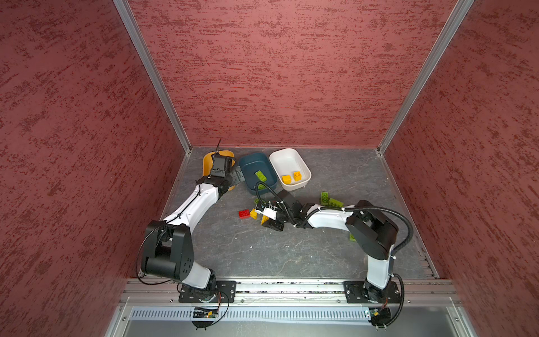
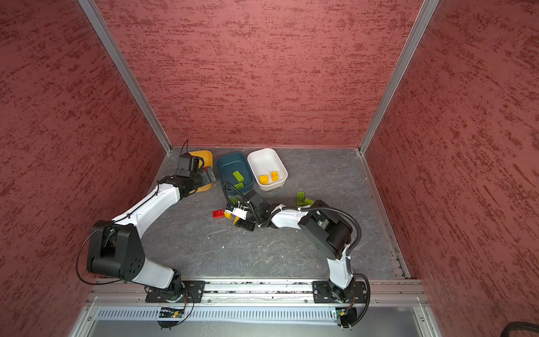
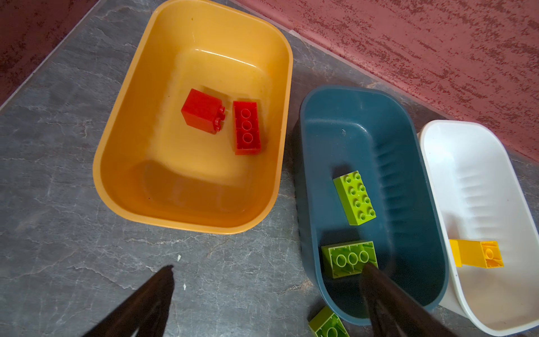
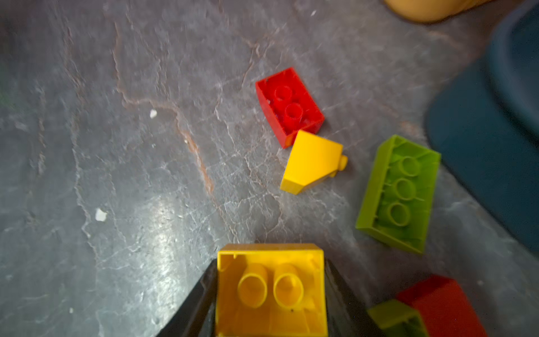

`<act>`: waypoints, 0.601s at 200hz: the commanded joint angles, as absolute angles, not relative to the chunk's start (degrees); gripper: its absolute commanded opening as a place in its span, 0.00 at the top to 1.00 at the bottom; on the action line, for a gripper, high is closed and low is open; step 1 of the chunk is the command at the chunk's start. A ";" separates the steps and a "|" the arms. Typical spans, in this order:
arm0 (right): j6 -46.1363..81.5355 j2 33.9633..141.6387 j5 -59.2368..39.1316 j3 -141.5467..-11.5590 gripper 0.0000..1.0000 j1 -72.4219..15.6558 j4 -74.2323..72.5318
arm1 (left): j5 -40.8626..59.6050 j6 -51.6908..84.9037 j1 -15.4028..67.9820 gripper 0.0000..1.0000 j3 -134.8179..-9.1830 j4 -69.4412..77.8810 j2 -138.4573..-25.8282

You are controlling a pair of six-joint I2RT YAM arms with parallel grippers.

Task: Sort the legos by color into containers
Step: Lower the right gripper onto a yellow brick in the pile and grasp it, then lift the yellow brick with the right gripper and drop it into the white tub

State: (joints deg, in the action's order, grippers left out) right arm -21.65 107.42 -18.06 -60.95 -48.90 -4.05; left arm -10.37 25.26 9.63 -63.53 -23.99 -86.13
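**Right gripper pinches a yellow brick; left hangs spread**

Our right gripper pinches a yellow brick, its hollow underside facing the wrist camera. Just beyond the fingertips, a sloped yellow piece lies against an upturned red brick, with an upturned lime brick beside them. Our left gripper hangs spread. Ahead of it, the mustard tub holds two red bricks and the teal tub holds two lime bricks.

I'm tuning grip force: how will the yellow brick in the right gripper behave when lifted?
The yellow brick looks rigid and hollow underneath, so it is probably light and won't deform. Its glossy flat sides may slip in the right gripper if held loosely.
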 commanded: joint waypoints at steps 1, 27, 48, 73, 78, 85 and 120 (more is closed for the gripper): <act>-16.98 100.78 -17.08 -57.52 0.61 -46.17 -15.93 | -10.57 25.07 9.55 0.01 -62.46 -26.45 -83.85; -11.54 96.37 -15.72 -53.85 0.62 -41.97 -22.57 | -11.39 24.19 9.99 0.00 -61.54 -29.78 -81.98; -6.45 94.77 -14.67 -52.37 0.63 -37.44 -26.78 | -12.65 23.98 10.19 0.01 -60.41 -33.83 -79.79; 0.60 95.17 -11.80 -53.00 0.63 -31.63 -28.66 | -10.64 25.39 10.28 0.01 -57.33 -37.38 -76.41; 1.72 95.67 -11.32 -53.53 0.63 -30.70 -28.36 | -9.13 25.91 10.30 0.01 -56.50 -37.77 -75.83; 2.89 96.42 -10.68 -54.51 0.63 -29.46 -27.62 | -7.20 26.48 10.33 0.01 -55.27 -38.09 -75.15; 3.89 101.96 -4.83 -62.24 0.61 -27.48 -19.34 | -2.99 26.75 11.43 0.01 -52.60 -42.29 -74.68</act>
